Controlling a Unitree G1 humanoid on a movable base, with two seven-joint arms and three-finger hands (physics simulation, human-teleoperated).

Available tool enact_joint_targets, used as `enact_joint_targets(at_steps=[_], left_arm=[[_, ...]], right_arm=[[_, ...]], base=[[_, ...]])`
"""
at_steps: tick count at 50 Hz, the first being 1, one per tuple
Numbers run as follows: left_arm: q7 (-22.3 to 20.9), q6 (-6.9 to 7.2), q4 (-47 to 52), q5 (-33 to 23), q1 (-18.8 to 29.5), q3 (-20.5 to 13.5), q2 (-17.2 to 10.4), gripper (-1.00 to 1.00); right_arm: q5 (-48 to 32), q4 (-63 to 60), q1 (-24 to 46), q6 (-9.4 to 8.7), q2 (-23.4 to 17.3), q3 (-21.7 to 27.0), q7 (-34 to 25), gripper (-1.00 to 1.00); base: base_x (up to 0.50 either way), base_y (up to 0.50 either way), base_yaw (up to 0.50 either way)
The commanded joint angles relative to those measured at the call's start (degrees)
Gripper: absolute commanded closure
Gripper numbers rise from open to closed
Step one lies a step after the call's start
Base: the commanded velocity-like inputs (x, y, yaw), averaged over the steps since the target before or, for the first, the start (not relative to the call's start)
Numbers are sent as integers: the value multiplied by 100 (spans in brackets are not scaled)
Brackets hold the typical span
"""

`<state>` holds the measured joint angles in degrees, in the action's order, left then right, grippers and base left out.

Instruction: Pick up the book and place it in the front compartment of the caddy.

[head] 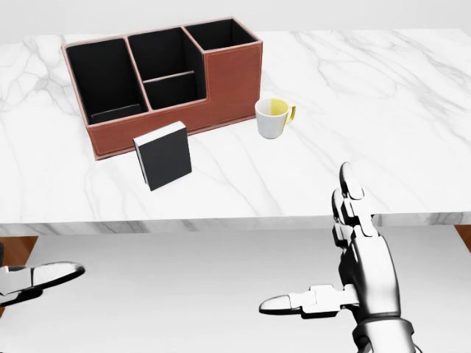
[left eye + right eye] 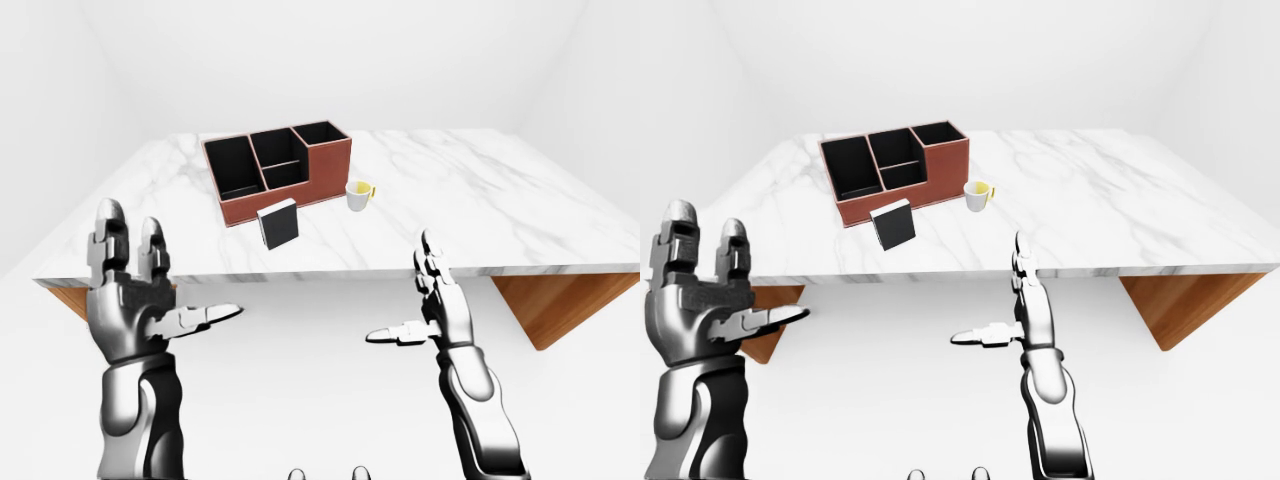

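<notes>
Black book (image 1: pixel 163 155), upright on marble tabletop (image 1: pixel 368 110) against brown caddy (image 1: pixel 234 79), well beyond left hand (image 2: pixel 130 300) and right hand (image 1: pixel 346 283), both spread open, empty; risk: clumsy reach topples book or nudges nearby cup (image 1: pixel 272 118).

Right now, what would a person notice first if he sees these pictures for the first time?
Probably the brown caddy with black compartments on the white marble table, toward the head view's upper left. A black book stands just below it, a white mug to its right. Two open silver hands, left hand and right hand, hover below the table edge.
</notes>
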<state>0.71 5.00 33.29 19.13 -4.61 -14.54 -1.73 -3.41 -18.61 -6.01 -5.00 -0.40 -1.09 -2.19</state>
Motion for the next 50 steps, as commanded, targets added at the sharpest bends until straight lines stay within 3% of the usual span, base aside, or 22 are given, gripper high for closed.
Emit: enact_joint_targets(at_steps=[1, 8, 13, 31, 50], left_arm=[[246, 0, 839, 919, 53, -732, -118, -100], [314, 0, 875, 1017, 47, -769, -152, -100], [330, 0, 843, 1004, 59, -755, -163, -100], [357, 0, 889, 1058, 65, -803, -177, -100], [355, 0, 908, 1055, 63, -818, -178, -100]], right_arm=[[-53, -228, -89, 0, 24, -89, 13, -100], [-97, -935, -330, 0, 23, -199, 17, -100], [-396, -1764, -658, 0, 2, -607, 118, -100], [-599, -1888, -657, 0, -86, -714, 210, -100], [-561, -1791, -610, 0, -56, -698, 201, -100]], base=[[0, 0, 0], [0, 0, 0], [0, 0, 0], [0, 0, 0], [0, 49, 0]])
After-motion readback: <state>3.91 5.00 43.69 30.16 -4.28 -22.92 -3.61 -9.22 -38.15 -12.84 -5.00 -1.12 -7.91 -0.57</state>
